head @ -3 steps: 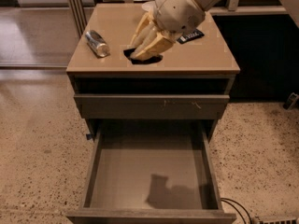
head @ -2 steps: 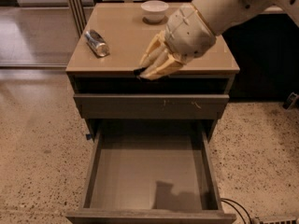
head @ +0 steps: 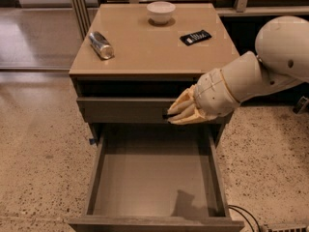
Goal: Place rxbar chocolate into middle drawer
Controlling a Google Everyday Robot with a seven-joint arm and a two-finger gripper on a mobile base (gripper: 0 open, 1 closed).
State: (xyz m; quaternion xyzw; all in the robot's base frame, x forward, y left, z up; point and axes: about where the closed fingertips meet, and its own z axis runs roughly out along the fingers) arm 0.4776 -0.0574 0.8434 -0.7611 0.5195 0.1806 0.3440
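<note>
My gripper (head: 176, 114), with tan fingers on a white arm, hangs in front of the cabinet, level with the closed drawer front (head: 123, 109) and above the back right part of the open middle drawer (head: 149, 178). It is shut on the rxbar chocolate (head: 169, 116), a small black wrapper of which only an end shows at the fingertips. The middle drawer is a grey-brown box pulled far out, and its flat bottom is bare. The gripper's shadow falls on the drawer floor.
On the tan cabinet top (head: 145, 52) lie a silver can (head: 101, 45) at the left, a white bowl (head: 161, 11) at the back and a flat black wrapper with white print (head: 195, 36) at the right. Speckled floor surrounds the cabinet. A cable (head: 244, 216) lies at bottom right.
The gripper has moved with the black wrapper from over the cabinet top, forward and down past the front edge, to in front of the closed drawer front above the open drawer.
</note>
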